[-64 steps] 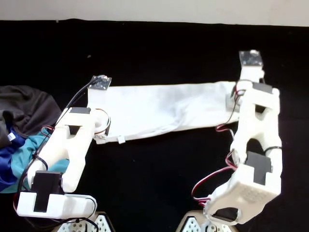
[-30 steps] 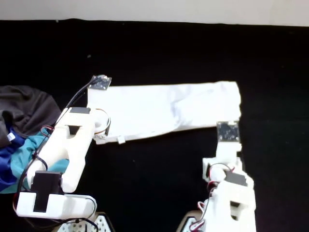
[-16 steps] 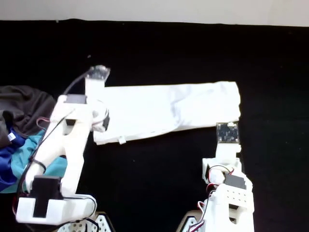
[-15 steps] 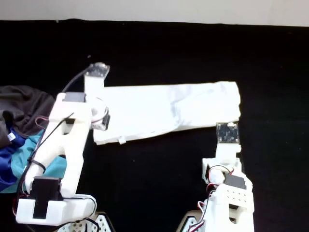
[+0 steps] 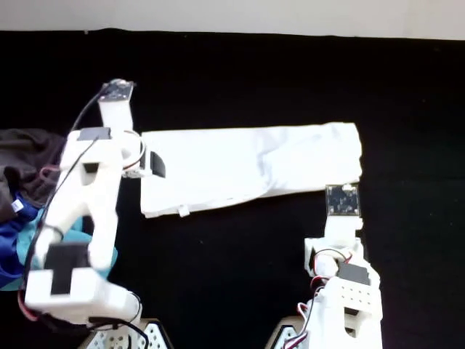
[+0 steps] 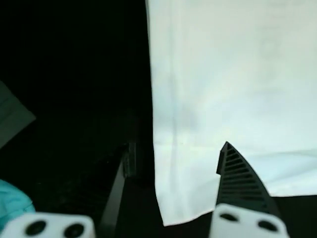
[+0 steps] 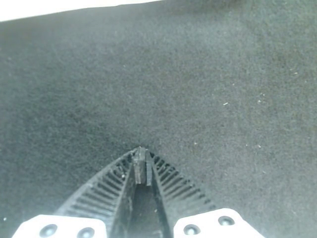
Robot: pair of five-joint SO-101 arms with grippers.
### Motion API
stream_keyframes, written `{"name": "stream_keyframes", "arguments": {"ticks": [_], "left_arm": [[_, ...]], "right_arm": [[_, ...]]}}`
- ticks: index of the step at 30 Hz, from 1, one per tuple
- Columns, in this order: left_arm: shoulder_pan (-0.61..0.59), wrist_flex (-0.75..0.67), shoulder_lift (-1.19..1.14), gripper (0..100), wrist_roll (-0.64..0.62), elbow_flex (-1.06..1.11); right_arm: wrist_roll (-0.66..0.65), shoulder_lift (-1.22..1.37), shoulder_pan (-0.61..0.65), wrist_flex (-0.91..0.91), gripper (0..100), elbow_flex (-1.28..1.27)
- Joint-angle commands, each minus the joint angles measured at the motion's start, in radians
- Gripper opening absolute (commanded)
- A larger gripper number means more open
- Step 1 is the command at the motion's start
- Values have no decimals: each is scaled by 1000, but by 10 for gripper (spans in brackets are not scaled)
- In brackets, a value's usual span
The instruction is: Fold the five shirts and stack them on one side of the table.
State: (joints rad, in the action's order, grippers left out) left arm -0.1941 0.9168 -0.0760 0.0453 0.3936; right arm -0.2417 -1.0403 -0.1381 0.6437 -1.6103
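Note:
A white shirt (image 5: 251,166), folded into a long strip, lies flat across the middle of the black table (image 5: 240,276). My left gripper (image 5: 147,164) hovers at the strip's left end. In the left wrist view the left gripper (image 6: 176,154) is open, its fingers straddling the white shirt's (image 6: 223,74) side edge without holding it. The right arm (image 5: 341,247) sits pulled back near the table's front, short of the strip's right end. My right gripper (image 7: 142,166) is shut and empty over bare table, with the shirt's edge (image 7: 74,6) just ahead.
A heap of unfolded shirts lies at the left table edge: dark grey (image 5: 29,156), blue (image 5: 11,218) and teal (image 5: 22,243). A corner of the teal shirt (image 6: 10,203) is beside my left gripper. A pale wall (image 5: 232,14) borders the far edge.
The right arm let go of the strip's right end and drew back toward the front. The left arm rose and swung left and away, off the shirt's left end.

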Motion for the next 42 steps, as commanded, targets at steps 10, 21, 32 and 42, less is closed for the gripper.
{"name": "stream_keyframes", "arguments": {"ticks": [10,21,32,42], "left_arm": [[41,222,-358,266,-6,-361],[-47,416,-503,9,-2,-628],[-111,715,-509,8,114,-947],[208,847,-507,8,81,-1133]], "right_arm": [[3,-5,4,-18,7,-10],[5,-7,4,-19,7,-10],[6,-7,2,-19,7,-10],[8,-7,2,-19,7,-10]]}}
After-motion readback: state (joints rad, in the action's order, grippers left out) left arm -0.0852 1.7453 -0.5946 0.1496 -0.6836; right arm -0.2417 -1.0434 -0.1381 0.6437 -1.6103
